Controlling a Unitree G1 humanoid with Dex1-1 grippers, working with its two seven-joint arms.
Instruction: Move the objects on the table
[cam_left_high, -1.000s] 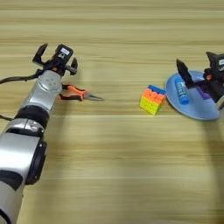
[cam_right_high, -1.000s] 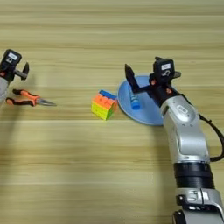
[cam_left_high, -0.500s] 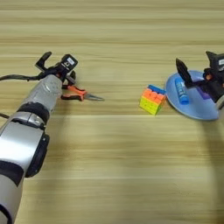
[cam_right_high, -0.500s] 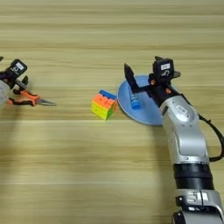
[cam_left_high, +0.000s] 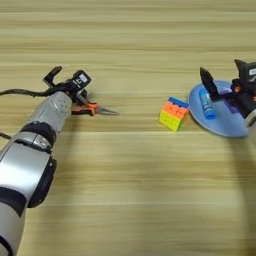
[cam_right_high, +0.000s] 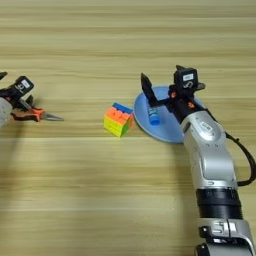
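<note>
My left gripper (cam_left_high: 64, 82) sits at the left of the frame, over the handle end of the needle-nose pliers (cam_left_high: 92, 108). One black finger sticks up toward the upper left and the other is by the white-labelled block, so the fingers are spread apart. I can't tell if either finger touches the orange-black handles; nothing is clamped between them. The pliers lie flat on the table (cam_left_high: 130, 190), with the metal tips pointing right toward the centre of the frame.

The puzzle cube (cam_left_high: 174, 113) sits right of centre, tilted with a corner toward me. It is just beside the left rim of the light-blue plate (cam_right_high: 165, 131); I can't tell if they touch.

My right gripper (cam_right_high: 162, 89) is over the plate in the right half of the frame. Its fingers are wide apart: one black finger (cam_right_high: 146, 87) stands at the plate's left side, the other is by the labelled block further right. The blue tube (cam_right_high: 153, 115) lies on the plate below the left finger, not gripped. A bit of the purple block (cam_left_high: 231, 105) shows at the right side of the plate, mostly hidden by my gripper.
</note>
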